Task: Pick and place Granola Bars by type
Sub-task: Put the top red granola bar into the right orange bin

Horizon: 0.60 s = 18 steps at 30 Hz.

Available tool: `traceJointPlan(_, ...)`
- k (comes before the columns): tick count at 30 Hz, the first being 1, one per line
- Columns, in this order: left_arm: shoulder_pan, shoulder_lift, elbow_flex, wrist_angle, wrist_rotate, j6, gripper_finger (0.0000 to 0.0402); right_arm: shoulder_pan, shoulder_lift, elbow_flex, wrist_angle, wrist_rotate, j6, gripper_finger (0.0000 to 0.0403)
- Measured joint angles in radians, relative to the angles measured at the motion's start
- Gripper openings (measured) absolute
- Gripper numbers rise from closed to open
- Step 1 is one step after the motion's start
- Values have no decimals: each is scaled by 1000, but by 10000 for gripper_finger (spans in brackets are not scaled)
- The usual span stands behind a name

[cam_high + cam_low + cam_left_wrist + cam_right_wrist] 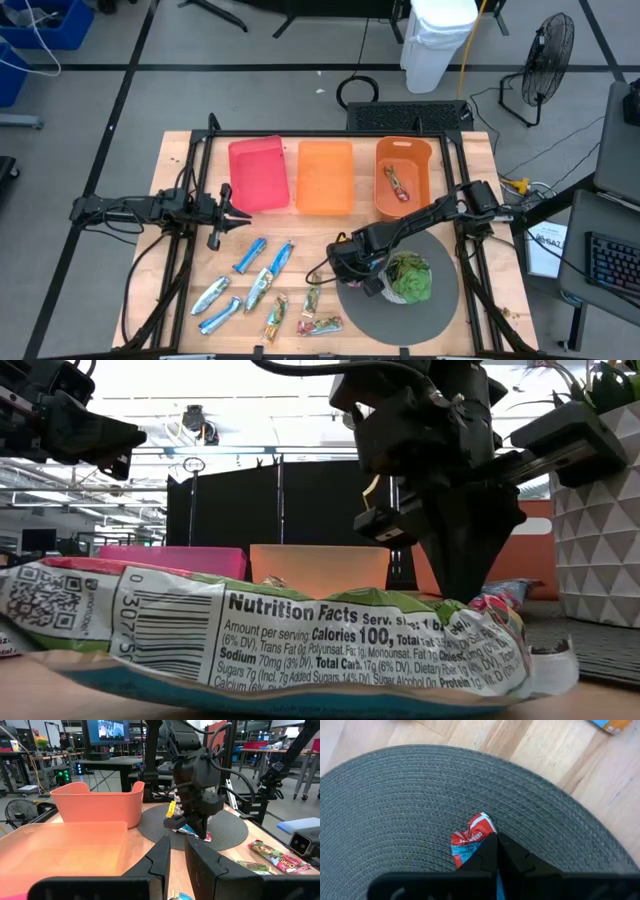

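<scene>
Right wrist view shows the right gripper (496,851) with its two dark fingers pressed together on the end of a red and blue bar (470,840), the wrapper crumpled where they pinch it, low over the grey woven mat (395,805). From above, that gripper (352,268) sits at the mat's left edge (440,310), just beside the green potted plant (410,278) standing on the mat. To its left, on the bare wooden table (170,160), the loose granola bars (265,290) lie scattered: several blue and silver ones toward the left arm's side, green-gold and brown-red ones nearer the mat. Along the far side stand three bins in a row, a pink bin (258,174), a pale orange bin (325,176) and a deeper orange tub (402,176) that has one bar (398,183) lying in it. The left gripper (222,212) hangs over the table near the front corner of the pink bin, its fingers (157,862) held slightly apart with nothing between them.
</scene>
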Motion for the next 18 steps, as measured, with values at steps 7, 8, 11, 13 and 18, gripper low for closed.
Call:
traceJointPlan(7, 0, 0, 0, 0, 0, 0, 63, -7, 0, 0, 14, 176, 0, 0)
traceJointPlan(8, 0, 0, 0, 0, 0, 0, 63, -9, 0, 0, 19, 223, 1, 0)
traceJointPlan(11, 0, 0, 0, 0, 0, 0, 63, -13, 0, -1, 53, 377, 7, 0)
traceJointPlan(13, 0, 0, 0, 0, 0, 0, 63, -15, -6, -1, 63, 459, 12, 0)
traceJointPlan(18, 0, 0, 0, 0, 0, 0, 63, -18, -89, 2, -12, 342, -2, 0)
